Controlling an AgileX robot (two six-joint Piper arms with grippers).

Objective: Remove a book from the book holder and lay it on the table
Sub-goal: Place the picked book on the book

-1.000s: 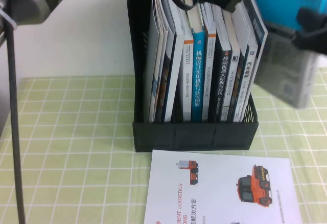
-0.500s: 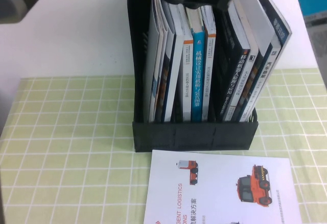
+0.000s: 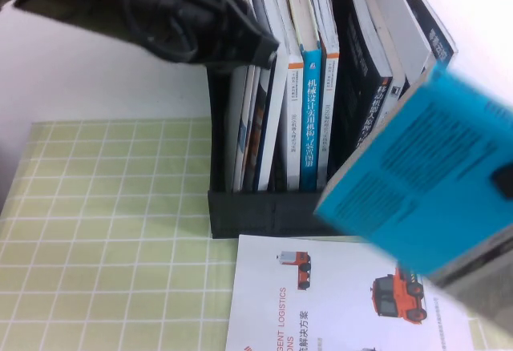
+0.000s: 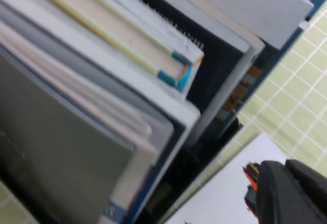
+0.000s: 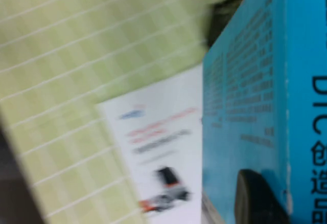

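The book point(image 3: 425, 175), cyan-covered, hangs tilted in the air in front of the right end of the book holder point(image 3: 256, 215), above the table point(image 3: 104, 207). My right gripper point(image 3: 503, 181) holds it at the far right edge. In the right wrist view a black finger point(image 5: 258, 198) presses on the cyan cover point(image 5: 245, 81), with the spine lettering beside it. My left gripper point(image 3: 256, 45) hovers at the holder's top left, over the upright books. In the left wrist view its black tip point(image 4: 288, 191) shows at the lower right, over the white brochure.
A white brochure with orange vehicles point(image 3: 321, 303) lies on the table in front of the holder, partly under the held book; it also shows in the right wrist view point(image 5: 158, 142). A darker blue-spined book point(image 3: 311, 119) stands among several others in the holder.
The cyan book has swung down from the upper right into view in front of the holder's right side. My left arm has drawn back leftward to the holder's top left.
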